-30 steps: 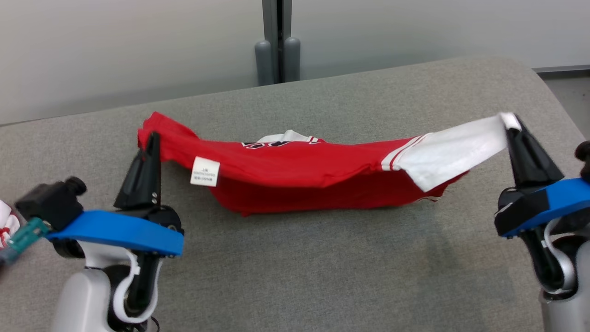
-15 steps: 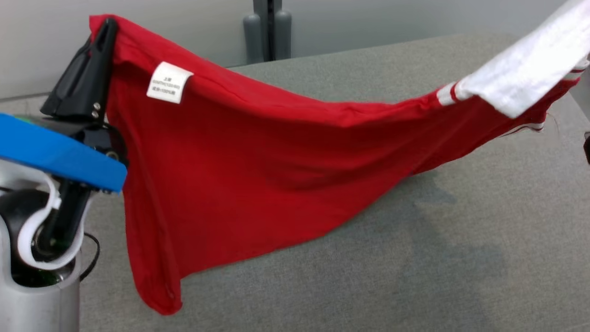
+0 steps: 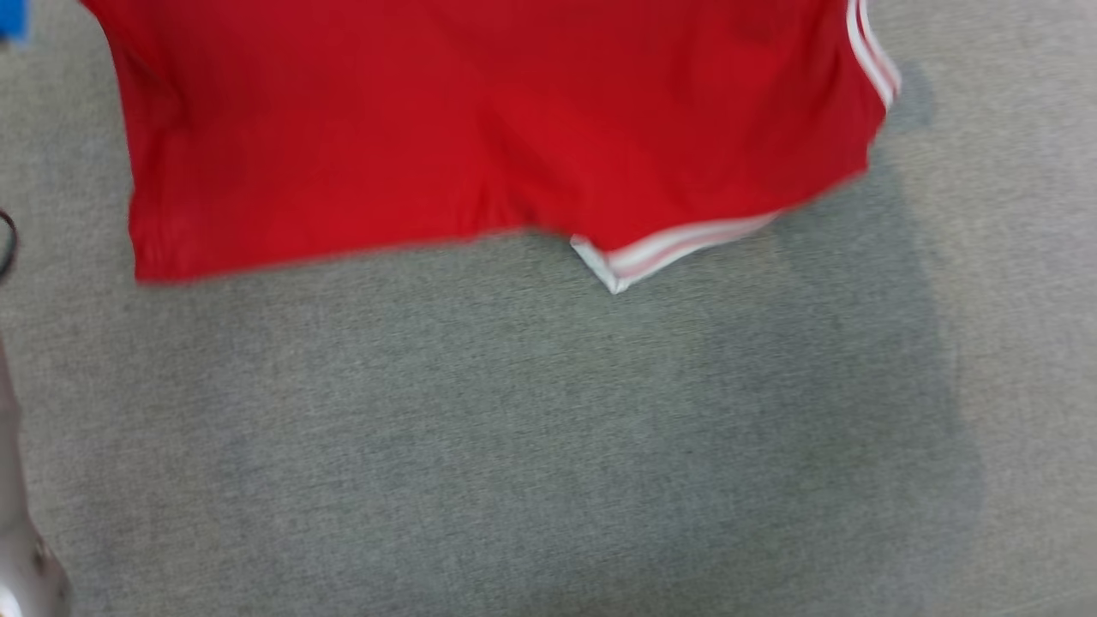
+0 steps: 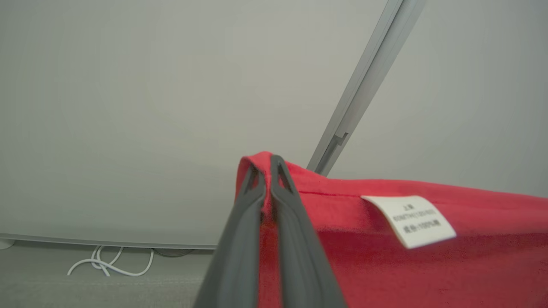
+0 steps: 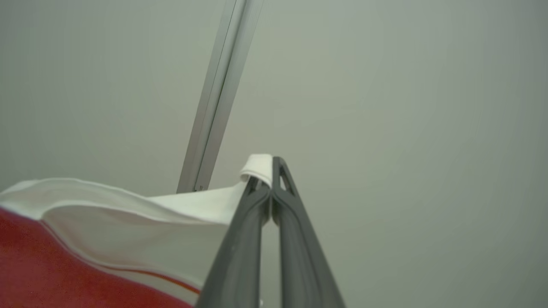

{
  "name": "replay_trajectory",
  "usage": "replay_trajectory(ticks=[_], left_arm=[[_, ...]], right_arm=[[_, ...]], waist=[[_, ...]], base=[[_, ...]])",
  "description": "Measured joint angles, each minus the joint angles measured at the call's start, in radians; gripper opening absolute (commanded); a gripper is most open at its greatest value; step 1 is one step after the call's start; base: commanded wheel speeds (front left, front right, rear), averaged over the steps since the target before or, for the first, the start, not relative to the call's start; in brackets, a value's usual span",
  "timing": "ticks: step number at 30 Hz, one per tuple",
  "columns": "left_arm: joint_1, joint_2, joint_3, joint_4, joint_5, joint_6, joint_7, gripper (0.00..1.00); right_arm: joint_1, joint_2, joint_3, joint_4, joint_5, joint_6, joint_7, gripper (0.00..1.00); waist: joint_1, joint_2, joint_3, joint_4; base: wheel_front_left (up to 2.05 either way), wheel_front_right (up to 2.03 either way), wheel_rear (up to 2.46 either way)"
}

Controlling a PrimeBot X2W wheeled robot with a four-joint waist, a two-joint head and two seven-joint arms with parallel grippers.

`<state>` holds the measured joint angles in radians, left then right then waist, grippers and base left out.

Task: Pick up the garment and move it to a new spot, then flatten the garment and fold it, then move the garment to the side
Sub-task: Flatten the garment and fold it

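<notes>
Left gripper (image 4: 268,173): jaws closed, clamping red corner of garment (image 3: 480,128) between fingertips
Right gripper (image 5: 269,173): jaws closed, pinching edge of white sleeve (image 5: 128,226), fabric folded over one fingertip
Garment suspended between both grippers, spread wide, lower hem hanging over grey table (image 3: 514,446); striped corner lowest; contact with table cannot be judged
White label (image 4: 421,220) near left grip, on top edge
</notes>
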<state>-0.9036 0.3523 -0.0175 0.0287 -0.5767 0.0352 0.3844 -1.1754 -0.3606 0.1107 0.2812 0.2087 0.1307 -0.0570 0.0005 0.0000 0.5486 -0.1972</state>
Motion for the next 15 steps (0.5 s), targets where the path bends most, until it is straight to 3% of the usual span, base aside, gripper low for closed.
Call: replay_trajectory(ticks=[3, 8, 15], left_arm=[[-0.122, 0.005, -0.017, 0.089, 0.060, -0.001, -0.086, 0.00], [-0.305, 0.006, -0.058, 0.161, 0.135, -0.027, -0.218, 0.00], [-0.342, 0.057, -0.076, 0.177, 0.195, -0.064, -0.336, 0.00]], right_arm=[[-0.130, 0.006, -0.007, 0.093, -0.045, 0.000, -0.098, 0.00], [-0.301, -0.002, -0.053, 0.113, -0.113, 0.000, -0.188, 0.00], [-0.292, -0.003, -0.064, 0.005, -0.147, 0.000, -0.206, 0.00]], waist=[[-0.0001, 0.0000, 0.021, 0.023], [-0.0003, 0.0000, 0.024, 0.032], [-0.0007, 0.0000, 0.034, 0.002]], base=[[0.00, 0.00, 0.00], [0.00, 0.00, 0.00], [0.00, 0.00, 0.00]])
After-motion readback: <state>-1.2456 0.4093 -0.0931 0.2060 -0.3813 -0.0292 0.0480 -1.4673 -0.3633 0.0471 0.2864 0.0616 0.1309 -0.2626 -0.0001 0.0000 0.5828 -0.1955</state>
